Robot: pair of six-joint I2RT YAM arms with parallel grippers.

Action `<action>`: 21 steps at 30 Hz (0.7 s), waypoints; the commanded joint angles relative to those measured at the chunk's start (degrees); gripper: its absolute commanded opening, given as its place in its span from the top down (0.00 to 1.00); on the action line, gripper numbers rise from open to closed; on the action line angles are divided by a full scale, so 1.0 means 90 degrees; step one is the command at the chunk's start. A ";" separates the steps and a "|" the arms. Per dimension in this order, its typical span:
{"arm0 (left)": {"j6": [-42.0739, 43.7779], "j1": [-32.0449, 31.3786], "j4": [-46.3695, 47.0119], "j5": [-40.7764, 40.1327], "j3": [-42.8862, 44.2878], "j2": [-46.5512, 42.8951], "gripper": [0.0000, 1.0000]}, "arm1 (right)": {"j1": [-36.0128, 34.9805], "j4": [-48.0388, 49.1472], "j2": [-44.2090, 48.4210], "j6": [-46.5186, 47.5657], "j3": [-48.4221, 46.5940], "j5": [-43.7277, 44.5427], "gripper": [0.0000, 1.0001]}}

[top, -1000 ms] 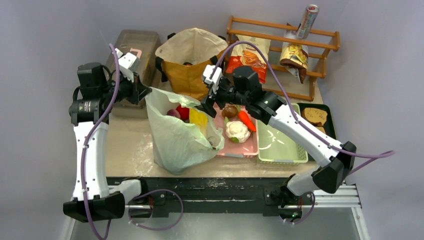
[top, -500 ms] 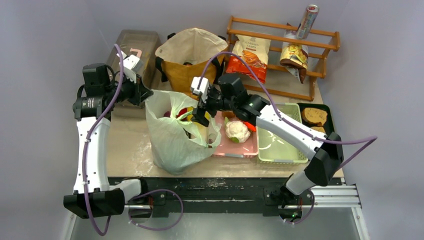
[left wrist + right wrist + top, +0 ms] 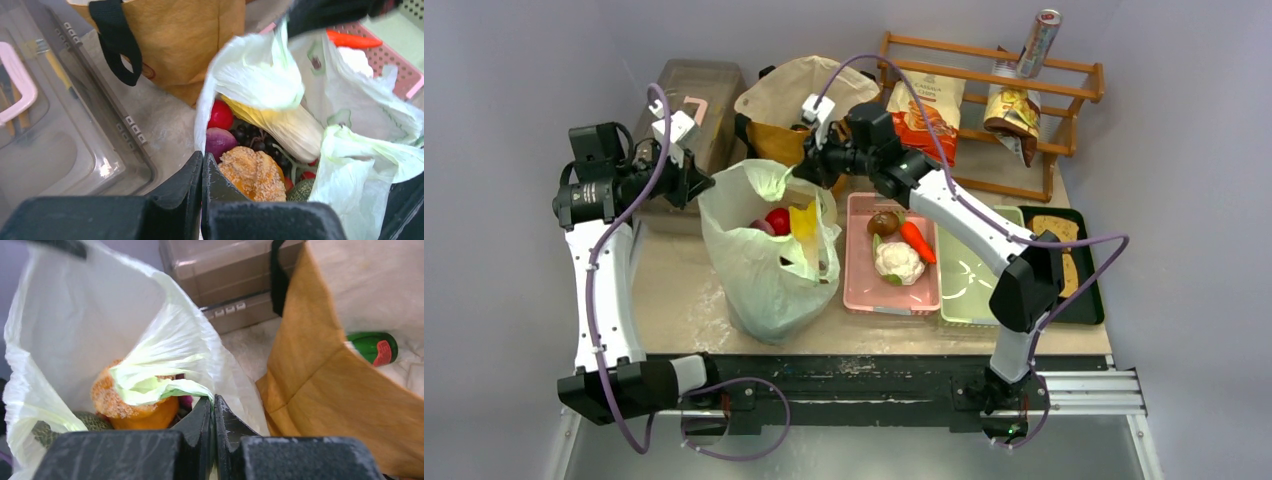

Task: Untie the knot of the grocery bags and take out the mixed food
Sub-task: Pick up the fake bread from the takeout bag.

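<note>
**Top view.** The pale-green bag (image 3: 764, 280) stands on the table (image 3: 674, 290) just in front of the mustard-brown tote (image 3: 799, 145), its mouth stretched open between the two arms. The left gripper (image 3: 704, 184) meets the rim on the bag's left side. The right gripper (image 3: 804, 172) meets the rim at the far right corner (the fingertips are too small here to judge). A red fruit (image 3: 777, 220) and the yellow-white cabbage (image 3: 805, 222) show in the opening. To the right lies the pink tray (image 3: 862, 272) with mushroom (image 3: 884, 222), carrot (image 3: 916, 240) and cauliflower (image 3: 898, 262), and beside it a green basket (image 3: 979, 290).

**Left wrist view.** The jaws are pressed together, and the bag's pale edge runs down into the seam between them, so they are clamped on the rim. Just beyond the tips, inside the bag, lie a purple onion (image 3: 220, 141), dark grapes (image 3: 247, 137), a sesame-crusted orange piece (image 3: 255, 172) and, lower right, a green melon (image 3: 300, 190) (only its rind shows). The lidded box (image 3: 60, 130) lies to the left, outside the bag.

**Right wrist view.** The jaws are likewise together, with a fold of the green film pinched between them. The bag's contents sit directly below and to the left of the tips. This view also looks into the tote, where a green bottle (image 3: 372, 346) lies on the cream lining.
</note>
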State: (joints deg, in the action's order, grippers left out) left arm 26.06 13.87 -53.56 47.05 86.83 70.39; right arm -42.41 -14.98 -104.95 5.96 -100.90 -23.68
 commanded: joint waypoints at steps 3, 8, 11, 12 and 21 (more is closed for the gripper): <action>0.1545 0.0223 -0.0195 0.0808 0.0038 -0.0396 1.00 | 0.0856 0.1296 0.0283 -0.2184 -0.0052 -0.1039 1.00; 0.0836 0.0648 0.0513 0.1272 0.0441 -0.0287 1.00 | 0.1105 0.1626 0.0160 -0.3025 -0.0022 -0.1568 1.00; 0.2139 0.0348 -0.0981 0.1274 0.0814 -0.0066 1.00 | 0.1104 0.1286 -0.0049 -0.3215 0.0095 -0.1882 1.00; 0.2919 0.0252 -0.1588 0.1236 0.0888 -0.0022 1.00 | 0.1104 0.1234 -0.0081 -0.3224 0.0237 -0.1977 1.00; 0.1911 -0.1473 -0.2128 0.1035 0.0918 -0.0838 0.39 | 0.1109 0.1198 0.0025 -0.3048 0.0750 -0.2097 1.00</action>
State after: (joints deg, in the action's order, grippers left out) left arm 46.33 11.75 -71.88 58.17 95.04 68.40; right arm -32.36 -5.63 -105.80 -20.53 -93.49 -40.32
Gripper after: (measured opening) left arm 0.611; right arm 0.008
